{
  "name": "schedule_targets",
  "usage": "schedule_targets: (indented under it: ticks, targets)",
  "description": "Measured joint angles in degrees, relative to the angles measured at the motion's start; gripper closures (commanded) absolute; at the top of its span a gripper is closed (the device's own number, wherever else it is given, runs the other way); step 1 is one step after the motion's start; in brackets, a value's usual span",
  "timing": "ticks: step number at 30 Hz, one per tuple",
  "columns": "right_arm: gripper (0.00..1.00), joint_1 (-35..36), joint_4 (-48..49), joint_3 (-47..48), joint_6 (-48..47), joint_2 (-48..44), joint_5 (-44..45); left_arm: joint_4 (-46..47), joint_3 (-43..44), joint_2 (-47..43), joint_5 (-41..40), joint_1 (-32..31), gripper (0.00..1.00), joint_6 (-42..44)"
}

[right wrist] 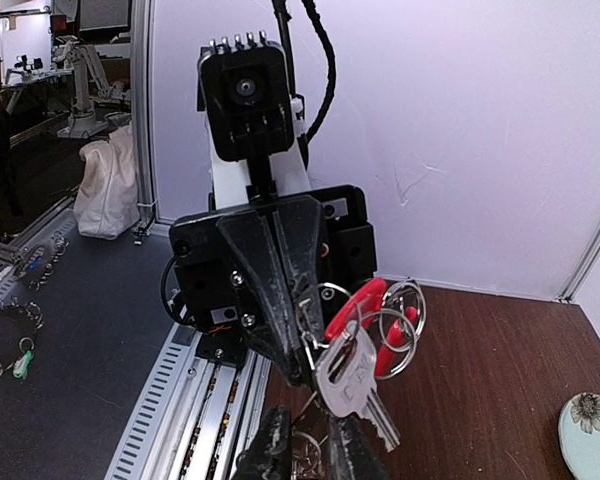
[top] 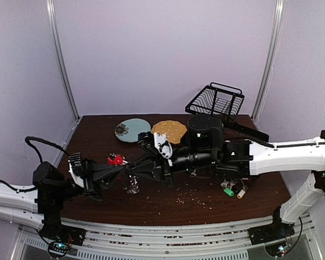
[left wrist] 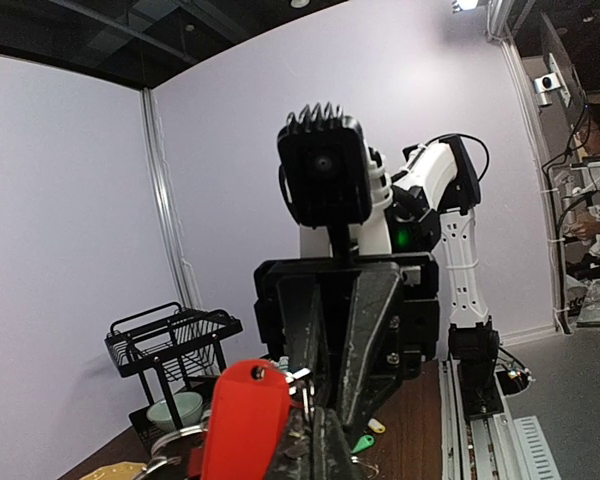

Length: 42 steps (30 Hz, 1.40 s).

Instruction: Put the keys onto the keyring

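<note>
The small silvery key rings with flat red plastic tags are clamped at the tips of the left gripper, above the table. A small silver flat key hangs just below those tips, touching the rings. The right gripper is set nose to nose with the left gripper.

For threading to go well, the key ring should be held rigid by the left gripper. The key's hole should be fed along the open coil end in a slow turn, without tugging.

Whether the right gripper is clenched, and on what, cannot be told: its fingers are cut off at the frame edge. The coil's opening is not made out. In the left wrist view a red plastic tag blocks the contact point.
</note>
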Motion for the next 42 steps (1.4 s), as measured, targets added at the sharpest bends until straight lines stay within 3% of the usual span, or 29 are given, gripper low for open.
schedule_targets:
  ticks: [6, 16, 42]
  targets:
    - [0.86, -0.04, 0.44, 0.46, -0.63, -0.02, 0.81, -0.44, 0.00, 0.04, 0.09, 0.00, 1.00, -0.02]
    - [0.96, -0.09, 0.11, 1.16, -1.42, -0.02, 0.31, -0.48, 0.00, 0.11, -0.02, 0.00, 1.00, 0.00]
    - [0.92, -0.20, -6.32, 3.37, -4.74, 0.02, -0.87, -2.05, 0.04, 1.18, -0.74, 0.00, 1.00, 0.07]
